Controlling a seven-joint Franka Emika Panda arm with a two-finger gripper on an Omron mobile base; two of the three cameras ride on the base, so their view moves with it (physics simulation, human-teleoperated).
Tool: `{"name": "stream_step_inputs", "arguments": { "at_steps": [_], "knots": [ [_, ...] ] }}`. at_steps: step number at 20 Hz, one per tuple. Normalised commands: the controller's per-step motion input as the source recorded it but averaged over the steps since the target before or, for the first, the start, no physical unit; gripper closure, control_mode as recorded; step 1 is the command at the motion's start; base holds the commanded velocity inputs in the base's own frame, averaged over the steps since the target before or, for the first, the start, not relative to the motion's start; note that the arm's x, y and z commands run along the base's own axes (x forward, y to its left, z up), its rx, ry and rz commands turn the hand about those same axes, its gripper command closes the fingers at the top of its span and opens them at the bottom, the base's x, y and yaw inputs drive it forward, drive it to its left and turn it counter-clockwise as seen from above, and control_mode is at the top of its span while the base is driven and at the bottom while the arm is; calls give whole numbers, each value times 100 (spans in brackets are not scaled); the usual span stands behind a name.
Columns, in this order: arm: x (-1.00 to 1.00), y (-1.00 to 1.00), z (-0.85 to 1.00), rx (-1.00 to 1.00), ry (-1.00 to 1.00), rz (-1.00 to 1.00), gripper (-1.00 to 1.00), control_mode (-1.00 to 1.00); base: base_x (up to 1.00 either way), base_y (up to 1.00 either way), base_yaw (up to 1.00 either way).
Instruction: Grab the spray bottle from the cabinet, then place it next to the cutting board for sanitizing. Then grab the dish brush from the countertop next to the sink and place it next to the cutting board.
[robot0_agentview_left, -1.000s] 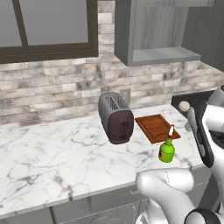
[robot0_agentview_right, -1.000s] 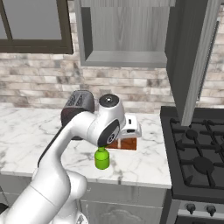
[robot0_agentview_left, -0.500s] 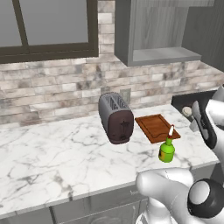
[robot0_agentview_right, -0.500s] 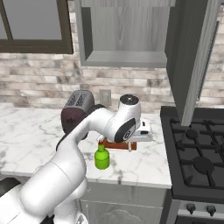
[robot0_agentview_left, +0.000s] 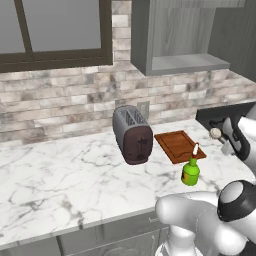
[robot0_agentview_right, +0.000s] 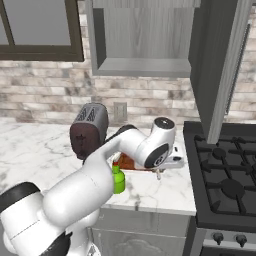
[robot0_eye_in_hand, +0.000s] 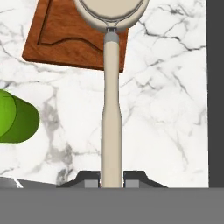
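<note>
Above the right end of the counter (robot0_agentview_left: 75, 180), the hand (robot0_eye_in_hand: 112, 178) is clamped on the thin handle of the dish brush (robot0_eye_in_hand: 111, 109), which runs straight out from between the fingertips with its round cream head reaching over the near corner of the cutting board (robot0_eye_in_hand: 74, 35). Gripping it at the handle's tail keeps the head forward and in sight, handy for judging where it will land. The brush looks to be in the air, not yet set down (its height over the marble is hard to read). The spray bottle (robot0_agentview_left: 190, 170) stands upright on the counter just beside the board's front edge, so that half of the job appears done. A toaster (robot0_agentview_left: 132, 134) sits on the board's other side, and the stove (robot0_agentview_right: 225, 180) borders the counter, leaving the bare marble between board and stove as the likely spot for the brush.
</note>
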Motion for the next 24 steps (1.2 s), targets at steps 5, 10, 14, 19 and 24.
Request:
{"name": "stream_step_inputs", "arguments": {
  "at_steps": [5, 10, 14, 19, 24],
  "knots": [
    [15, -17, -42, 0, 0, 2, 100, -100, 0, 0, 0],
    [33, -13, -33, 1, 4, 1, 100, -100, 0, 0, 0],
    [40, -5, -32, 1, 7, 0, 100, -100, 0, 0, 0],
    [41, -24, -22, 4, 8, 3, 100, -100, 0, 0, 0],
    [14, -23, -26, 2, 0, 5, 100, -100, 0, 0, 0]
  ]
}}
